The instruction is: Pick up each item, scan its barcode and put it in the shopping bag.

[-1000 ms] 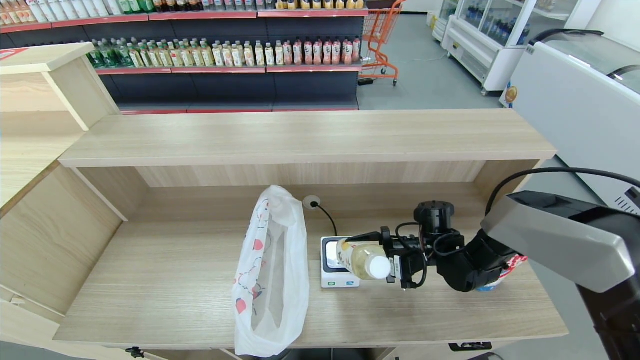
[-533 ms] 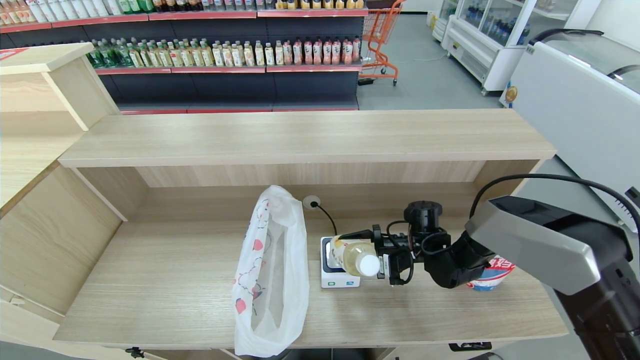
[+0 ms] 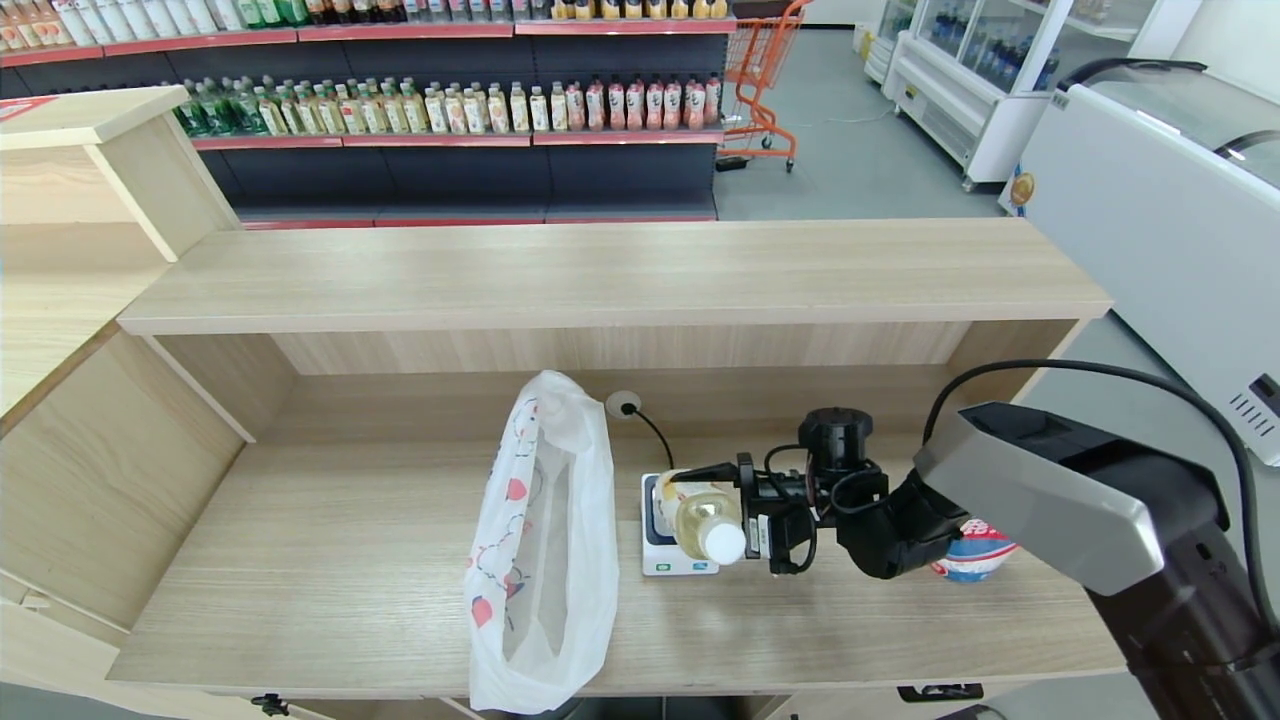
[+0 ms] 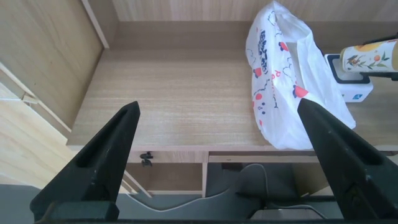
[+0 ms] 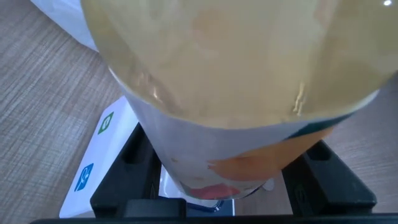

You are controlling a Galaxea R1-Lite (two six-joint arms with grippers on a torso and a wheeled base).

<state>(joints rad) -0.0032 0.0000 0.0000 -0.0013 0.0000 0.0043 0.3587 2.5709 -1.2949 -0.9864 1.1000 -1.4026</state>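
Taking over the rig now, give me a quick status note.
Right gripper: shut on the drink bottle, held tilted over the barcode scanner.
Left gripper: open, holding nothing, out in front of the counter.
Shopping bag: stands open, left of the scanner, looks empty.
Cup: on the counter, right of the scanner.
Done: bottle picked up.
Left: scan and bag it, then the cup.

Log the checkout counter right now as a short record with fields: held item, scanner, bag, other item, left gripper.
Held item: bottle, tilted, cap end up and toward the robot, in the right gripper
Scanner: white scanner on the counter, just under the bottle
Bag: shopping bag, mouth open, left of the scanner
Other item: cup, partly hidden by the right arm
Left gripper: left gripper open, holding nothing
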